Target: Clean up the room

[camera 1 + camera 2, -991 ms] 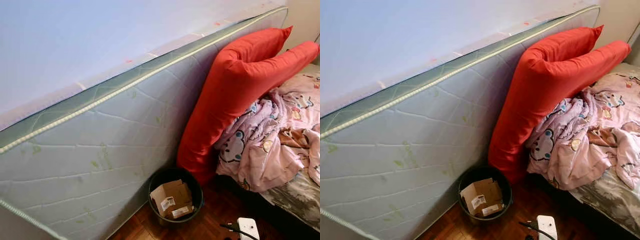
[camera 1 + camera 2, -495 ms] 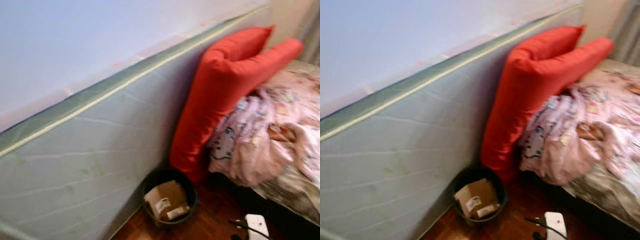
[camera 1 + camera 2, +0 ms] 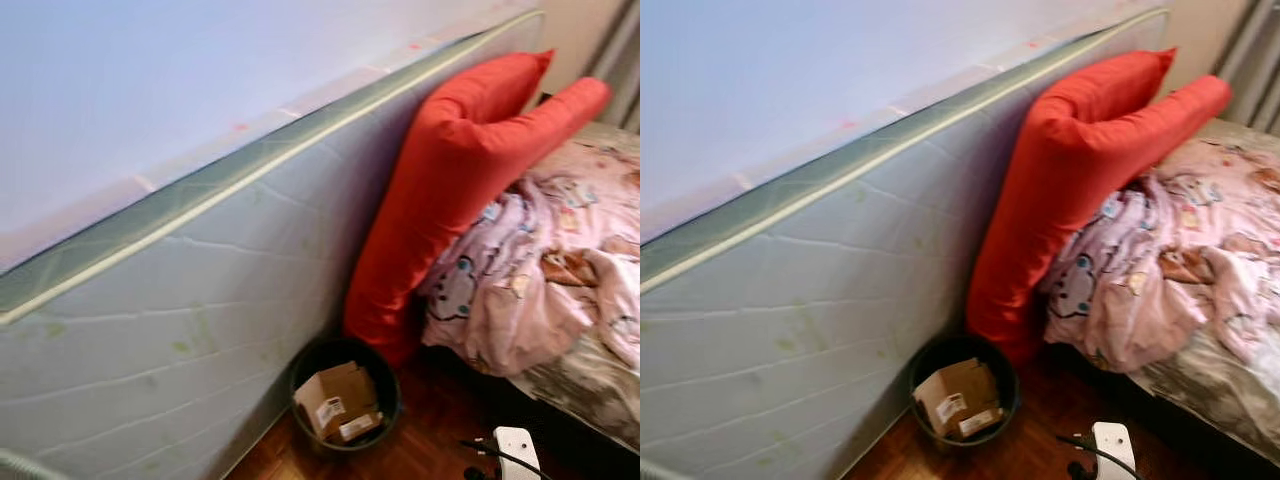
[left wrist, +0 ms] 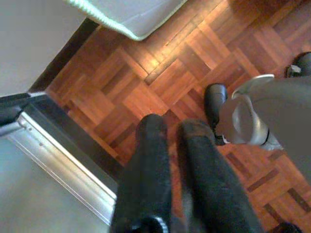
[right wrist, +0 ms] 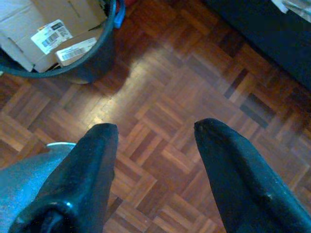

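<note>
1. Parquet floor lies under both my grippers; neither one holds or touches anything.
2. My right gripper hangs above the bare wood with its two black fingers spread wide apart.
3. Ahead of those right fingers, off past the fingertip on one side, stands a dark round bin on the floor.
4. In the bin lies a folded cardboard box with white printed labels on it.
5. My left gripper also hangs over the floor, its fingers drawn close together with only a thin gap between them.
6. Just beside my left fingers I see one of my own grey legs with a dark foot on the wood.
7. Beyond my left fingertips, a corner of the pale quilted mattress stands on the floor.
8. From my head, that mattress leans on edge against the wall, with the bin at its foot.
9. A long red pillow slumps against the mattress, its lower end just above the bin.
10. Next to the pillow, a crumpled pink blanket with cartoon prints lies heaped on the bed.
11. A white plug block with a black cord sits on the floor near the bin, on the bed side.
</note>
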Available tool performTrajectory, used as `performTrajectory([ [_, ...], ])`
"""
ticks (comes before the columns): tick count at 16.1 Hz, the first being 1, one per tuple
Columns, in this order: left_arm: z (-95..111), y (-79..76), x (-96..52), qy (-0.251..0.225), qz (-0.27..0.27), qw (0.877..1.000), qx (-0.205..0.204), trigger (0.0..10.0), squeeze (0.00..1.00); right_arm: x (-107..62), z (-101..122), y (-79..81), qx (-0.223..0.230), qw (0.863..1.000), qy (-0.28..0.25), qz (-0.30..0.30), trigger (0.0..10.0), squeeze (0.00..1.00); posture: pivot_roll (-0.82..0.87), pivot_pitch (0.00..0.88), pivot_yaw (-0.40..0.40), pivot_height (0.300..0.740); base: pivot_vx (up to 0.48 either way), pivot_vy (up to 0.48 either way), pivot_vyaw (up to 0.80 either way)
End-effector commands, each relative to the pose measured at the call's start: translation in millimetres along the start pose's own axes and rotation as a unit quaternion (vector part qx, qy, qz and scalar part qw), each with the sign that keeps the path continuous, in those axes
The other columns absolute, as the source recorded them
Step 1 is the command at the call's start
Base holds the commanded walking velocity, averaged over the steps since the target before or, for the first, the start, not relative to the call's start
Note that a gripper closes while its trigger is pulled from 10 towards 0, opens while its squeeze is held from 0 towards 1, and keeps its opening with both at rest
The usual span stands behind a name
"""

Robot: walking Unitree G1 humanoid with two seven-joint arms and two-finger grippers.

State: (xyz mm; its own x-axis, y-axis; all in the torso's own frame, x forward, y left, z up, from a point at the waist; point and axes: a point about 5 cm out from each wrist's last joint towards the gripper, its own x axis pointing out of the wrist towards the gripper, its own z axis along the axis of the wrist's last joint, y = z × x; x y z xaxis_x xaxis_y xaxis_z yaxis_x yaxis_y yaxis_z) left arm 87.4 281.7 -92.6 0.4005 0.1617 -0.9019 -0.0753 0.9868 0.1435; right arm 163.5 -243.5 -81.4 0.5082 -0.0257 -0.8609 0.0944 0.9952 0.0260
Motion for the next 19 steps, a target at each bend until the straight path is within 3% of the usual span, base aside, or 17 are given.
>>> performTrajectory([
  [1, -2.7, 1.2, -0.7, 0.005, 0.001, 1.000, 0.012, 10.0, 1.00, -0.4, -0.9, -1.1, -0.001, 1.000, 0.004, 0.000, 10.0, 0.00, -0.06, 0.000, -0.032, 0.740, 0.000, 0.000, 0.00],
  [9, -4.2, 1.1, -1.0, 0.009, 0.000, 1.000, 0.012, 10.0, 1.00, -1.4, -4.5, -3.4, -0.004, 1.000, 0.008, -0.003, 10.0, 0.00, -0.06, 0.000, -0.033, 0.740, 0.000, 0.000, 0.00],
  [10, -4.1, 0.7, -0.8, 0.009, -0.001, 1.000, 0.014, 10.0, 0.00, -1.4, -4.3, -3.6, -0.005, 1.000, 0.008, -0.003, 10.0, 0.00, -0.06, 0.000, -0.034, 0.740, 0.000, 0.000, 0.00],
  [12, -3.0, 0.4, -0.6, 0.010, -0.003, 0.999, 0.032, 10.0, 0.00, -1.5, -2.3, -5.0, -0.021, 1.000, 0.005, -0.008, 10.0, 0.00, -0.07, 0.000, -0.037, 0.740, 0.000, -0.163, 0.00],
  [19, -2.0, 0.7, -0.5, 0.007, -0.002, 1.000, 0.028, 10.0, 0.00, -1.6, -1.0, -6.6, -0.026, 1.000, 0.004, -0.018, 10.0, 0.00, -0.07, 0.000, -0.035, 0.740, 0.000, -0.396, -0.10],
])
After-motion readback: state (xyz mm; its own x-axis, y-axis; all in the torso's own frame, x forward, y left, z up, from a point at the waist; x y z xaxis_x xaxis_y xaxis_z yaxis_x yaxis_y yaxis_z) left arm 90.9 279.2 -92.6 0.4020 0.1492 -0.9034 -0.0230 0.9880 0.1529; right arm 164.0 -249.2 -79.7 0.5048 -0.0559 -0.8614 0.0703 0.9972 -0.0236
